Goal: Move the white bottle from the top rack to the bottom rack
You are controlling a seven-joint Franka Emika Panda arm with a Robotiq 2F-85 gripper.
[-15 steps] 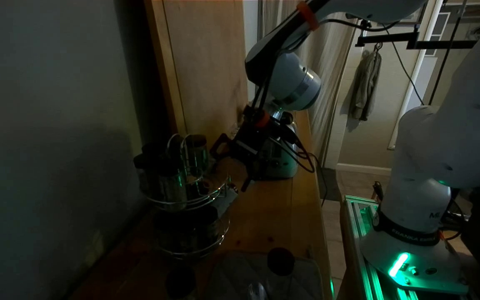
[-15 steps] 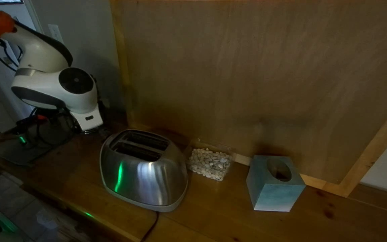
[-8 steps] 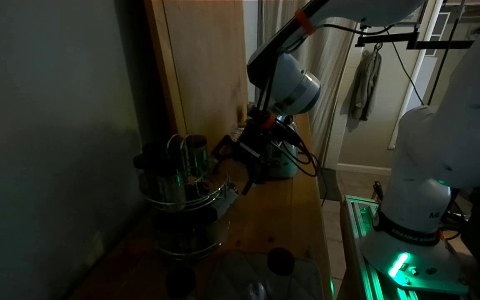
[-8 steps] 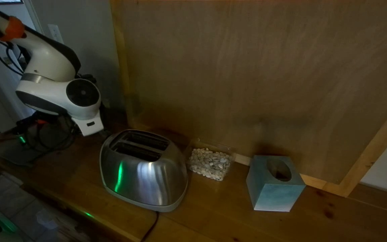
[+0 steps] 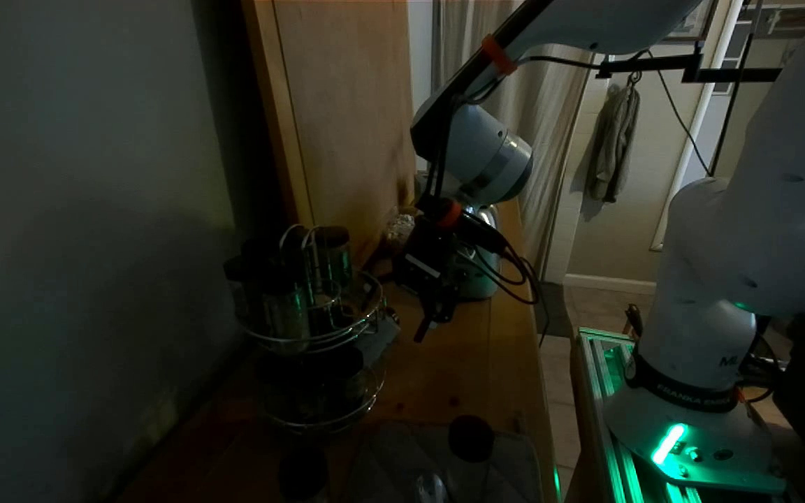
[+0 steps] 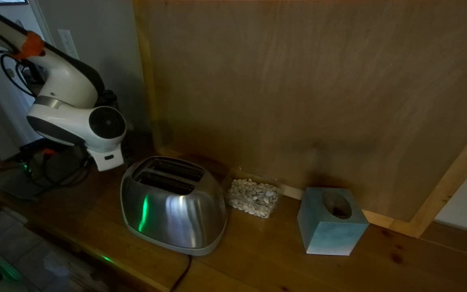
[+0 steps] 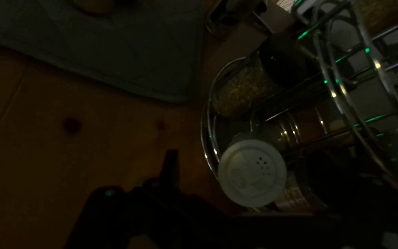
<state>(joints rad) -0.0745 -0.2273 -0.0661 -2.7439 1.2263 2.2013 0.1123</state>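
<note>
The white bottle shows in the wrist view as a round white lid (image 7: pixel 252 173) with small holes, tilted towards the camera. It leans outward over the rim of the bottom rack (image 7: pixel 205 145). In an exterior view it is a pale tilted shape (image 5: pixel 377 341) below the top rack (image 5: pixel 325 342) and over the bottom rack (image 5: pixel 346 421). The top rack (image 7: pixel 342 100) shows at the upper right in the wrist view. My gripper (image 5: pixel 401 304) is beside the stand, fingers spread, holding nothing. One finger shows left of the lid in the wrist view; the other is lost in the dark.
Dark-lidded jars (image 5: pixel 287 311) fill the top rack, and a yellow-filled jar (image 7: pixel 242 91) stands in the bottom rack. A grey mat (image 7: pixel 143 58) with a dark-lidded jar (image 5: pixel 471 439) lies near the stand. A toaster (image 6: pixel 172 207), stone box (image 6: pixel 253 196) and tissue box (image 6: pixel 333 221) stand along the counter.
The arm has lowered, and my gripper has tilted with its near finger moving down and slightly right, away from the stand. The stand and the pale tilted bottle look unmoved.
</note>
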